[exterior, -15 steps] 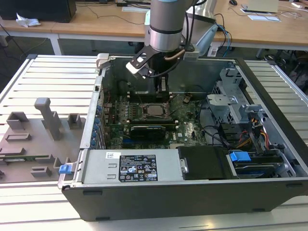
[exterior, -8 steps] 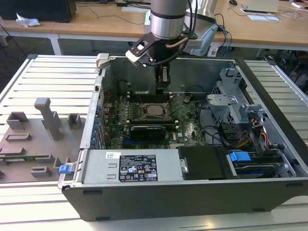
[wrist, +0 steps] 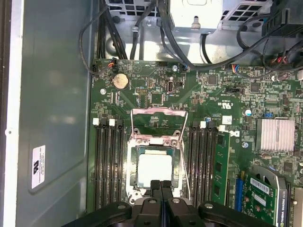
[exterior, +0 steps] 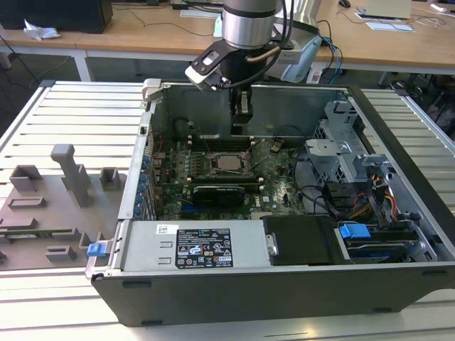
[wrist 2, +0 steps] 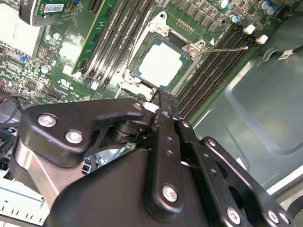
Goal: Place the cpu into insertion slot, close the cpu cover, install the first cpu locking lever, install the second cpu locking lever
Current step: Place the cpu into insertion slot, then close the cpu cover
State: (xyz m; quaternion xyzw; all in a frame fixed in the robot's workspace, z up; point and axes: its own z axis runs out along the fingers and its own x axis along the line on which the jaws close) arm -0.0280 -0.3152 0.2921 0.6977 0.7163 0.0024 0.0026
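Note:
The cpu [wrist: 155, 169] lies flat in the insertion slot [wrist: 132, 158] on the green motherboard, its pale metal top showing, also in the second wrist view [wrist 2: 161, 64] and the exterior view [exterior: 229, 162]. The cpu cover [wrist: 160, 111] stands swung open on the far side of the socket, board visible through its window. A thin locking lever [wrist: 185, 165] sticks up beside the socket [wrist 2: 229, 48]. My gripper [wrist: 161, 185] hangs above the socket's near edge, fingers shut together on nothing [wrist 2: 161, 97], inside the case [exterior: 242, 122].
Black memory slots [wrist: 106, 165] flank the socket. A green card [wrist: 262, 194] and a finned heat sink [wrist: 274, 135] sit to one side. Cables [wrist: 142, 28] run past the board's end. The case walls [exterior: 153, 135], drive cage [exterior: 348, 153] and labelled power supply [exterior: 202, 245] ring the board.

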